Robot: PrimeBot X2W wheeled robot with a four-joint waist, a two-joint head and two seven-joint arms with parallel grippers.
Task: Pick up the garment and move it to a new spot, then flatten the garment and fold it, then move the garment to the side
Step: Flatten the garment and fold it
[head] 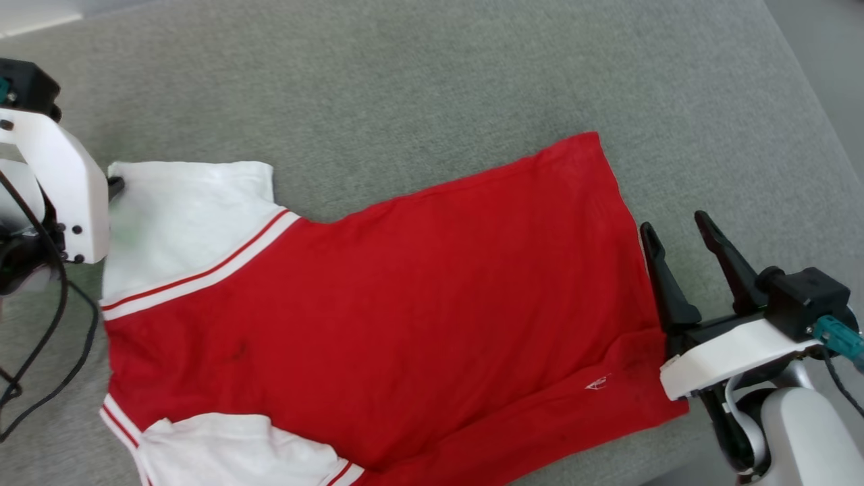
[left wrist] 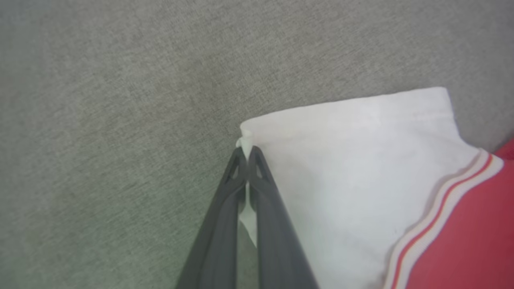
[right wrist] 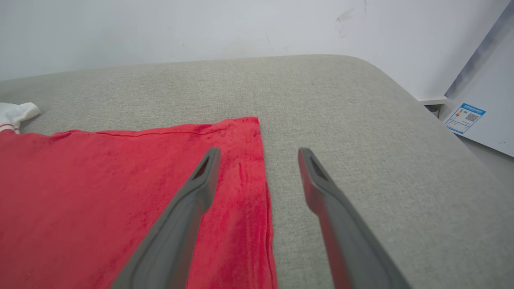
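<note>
Grey cushion (head: 432,81): wide woven pad, bare around the cloth. The rounded far edge falls away on your right, so there is little room that side.

Garment (head: 418,304): lies mostly flat on the cushion, running from shoulders at the left to hem at the right. It is red-bodied, and a long crease runs toward the near corner of the hem. Looks like the flattening step, judging by the lay.

Far white sleeve (head: 182,216): spread flat, cuff toward the left arm.

Right gripper (head: 675,224): fingers spread wide, nothing in them. It sits over the hem edge; the right wrist view puts one finger above red cloth and the other above bare cushion.

Left gripper (left wrist: 245,151): fingers pressed together on the very corner of the sleeve cuff, a sliver of white cloth showing between them.

Dark cables (head: 47,364): hang off the left arm, near the shoulder seam.

Risks for you:
- The left hold is a thin corner bite. A hard pull could let the cuff slip out.
- With one end held, any tug would likely skew the shirt and deepen that crease.
- If the right gripper closes too high it will miss the hem; too low and it may catch the cushion cover.
- The loose cables could drag on the shoulder.
</note>
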